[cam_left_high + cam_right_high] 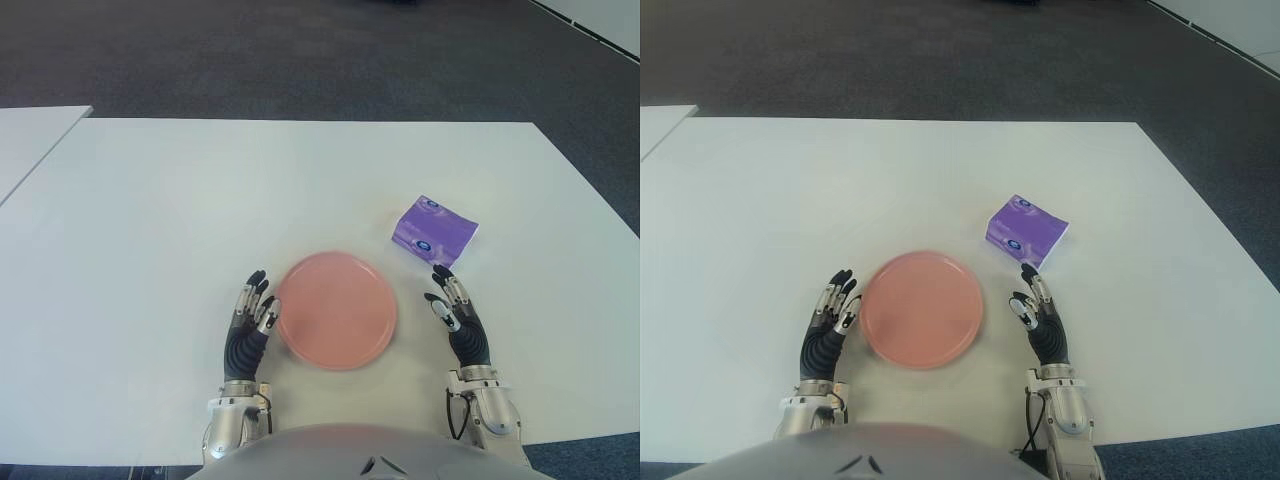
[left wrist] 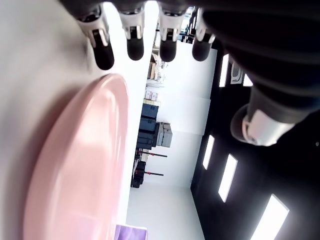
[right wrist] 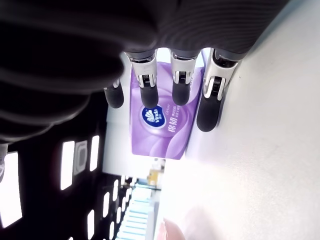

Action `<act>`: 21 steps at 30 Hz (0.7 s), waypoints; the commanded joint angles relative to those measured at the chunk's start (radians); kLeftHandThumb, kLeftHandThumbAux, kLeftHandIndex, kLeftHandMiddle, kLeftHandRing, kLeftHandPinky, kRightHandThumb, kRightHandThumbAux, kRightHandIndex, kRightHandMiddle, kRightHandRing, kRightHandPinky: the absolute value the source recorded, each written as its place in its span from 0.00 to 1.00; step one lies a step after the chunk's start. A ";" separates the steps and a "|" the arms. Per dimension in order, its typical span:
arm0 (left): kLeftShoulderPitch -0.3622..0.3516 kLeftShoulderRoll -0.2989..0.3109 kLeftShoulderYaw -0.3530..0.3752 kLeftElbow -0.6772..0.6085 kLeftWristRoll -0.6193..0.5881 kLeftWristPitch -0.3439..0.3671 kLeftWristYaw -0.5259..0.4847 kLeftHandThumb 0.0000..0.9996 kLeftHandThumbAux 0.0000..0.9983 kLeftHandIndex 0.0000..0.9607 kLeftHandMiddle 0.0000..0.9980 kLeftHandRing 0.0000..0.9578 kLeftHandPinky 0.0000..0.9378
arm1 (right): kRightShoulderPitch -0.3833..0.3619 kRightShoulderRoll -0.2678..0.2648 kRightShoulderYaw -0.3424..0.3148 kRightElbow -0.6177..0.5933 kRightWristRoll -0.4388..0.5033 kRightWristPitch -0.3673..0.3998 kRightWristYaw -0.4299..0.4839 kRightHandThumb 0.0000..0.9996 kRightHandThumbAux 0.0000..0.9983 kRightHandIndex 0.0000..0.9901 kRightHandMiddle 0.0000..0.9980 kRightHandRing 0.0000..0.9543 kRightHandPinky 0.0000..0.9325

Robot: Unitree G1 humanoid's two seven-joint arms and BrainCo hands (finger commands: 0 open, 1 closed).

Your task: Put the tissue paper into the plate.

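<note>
While both flank the plate, right hand – left hand – extend fingers.

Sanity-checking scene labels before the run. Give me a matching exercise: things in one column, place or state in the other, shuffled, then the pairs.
Things:
1. tissue pack
2. plate
3. left hand
4. right hand

Places or states:
A. pink, empty, between the two hands
B. open, just left of the plate
C. purple, on the table beyond the right hand, outside the plate
D. open, fingers pointing toward the tissue pack, not touching it

Pairs: 1-C, 2-A, 3-B, 4-D
</note>
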 commanded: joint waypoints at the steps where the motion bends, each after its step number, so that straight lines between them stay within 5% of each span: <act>1: 0.042 -0.012 0.009 0.093 -0.014 0.085 0.000 0.08 0.56 0.00 0.02 0.01 0.00 | 0.102 0.017 0.019 0.109 -0.005 0.106 0.016 0.21 0.37 0.00 0.00 0.00 0.00; 12: 0.041 -0.005 0.005 0.096 0.001 0.078 0.003 0.08 0.55 0.00 0.03 0.01 0.00 | 0.104 0.021 0.019 0.103 -0.011 0.102 0.012 0.21 0.37 0.00 0.00 0.00 0.00; 21: 0.040 -0.003 0.001 0.095 0.019 0.085 0.009 0.06 0.55 0.00 0.02 0.00 0.00 | 0.130 0.019 0.020 0.065 -0.066 0.014 -0.023 0.21 0.35 0.00 0.00 0.00 0.00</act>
